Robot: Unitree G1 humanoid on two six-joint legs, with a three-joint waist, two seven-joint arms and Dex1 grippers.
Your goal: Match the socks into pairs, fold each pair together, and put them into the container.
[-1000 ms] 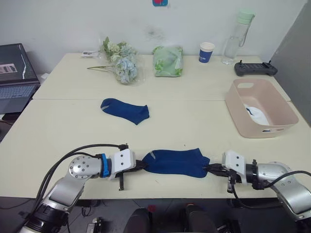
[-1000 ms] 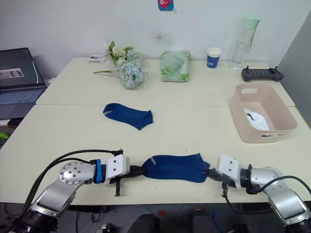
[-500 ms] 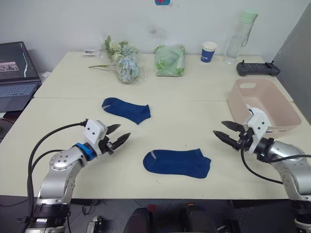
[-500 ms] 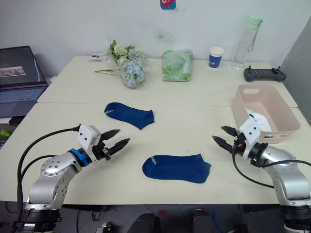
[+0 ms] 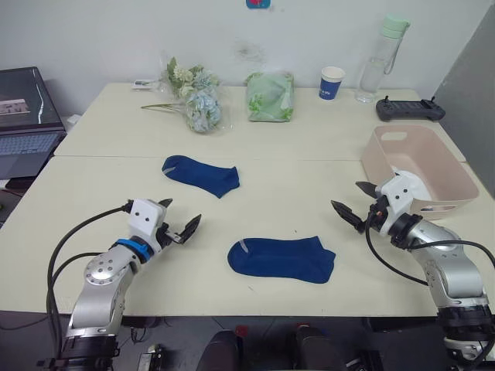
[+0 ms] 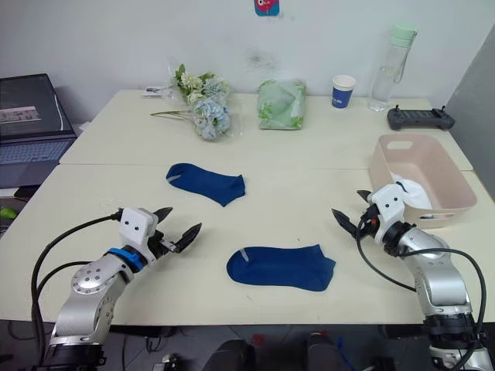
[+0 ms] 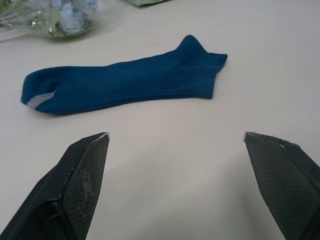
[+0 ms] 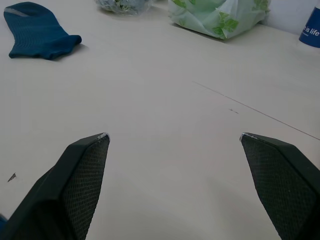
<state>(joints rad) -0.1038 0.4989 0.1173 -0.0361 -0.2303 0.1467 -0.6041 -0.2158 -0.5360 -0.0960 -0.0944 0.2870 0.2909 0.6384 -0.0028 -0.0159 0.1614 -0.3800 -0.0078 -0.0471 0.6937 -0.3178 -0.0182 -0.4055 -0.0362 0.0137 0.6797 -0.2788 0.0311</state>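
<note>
A navy sock (image 5: 282,260) lies flat near the table's front edge, midway between my two arms. A second navy sock (image 5: 200,175) lies farther back on the left and also appears ahead of my left fingers (image 7: 80,175). My left gripper (image 5: 182,212) hovers open and empty to the left of the near sock. My right gripper (image 5: 348,196) is open and empty to its right, just in front of the pink container (image 5: 456,166). A white sock (image 6: 415,195) lies inside the container.
Along the back of the table are a bunch of flowers (image 5: 193,100), a green plastic bag (image 5: 268,97), a blue-and-white cup (image 5: 330,83), a bottle (image 5: 379,58) and a black controller (image 5: 407,110). A laptop (image 5: 23,116) sits at far left.
Both grippers were shut on the two ends of the near navy sock; they have let go, opened wide, and pulled up and away to either side. The sock stays flat.
</note>
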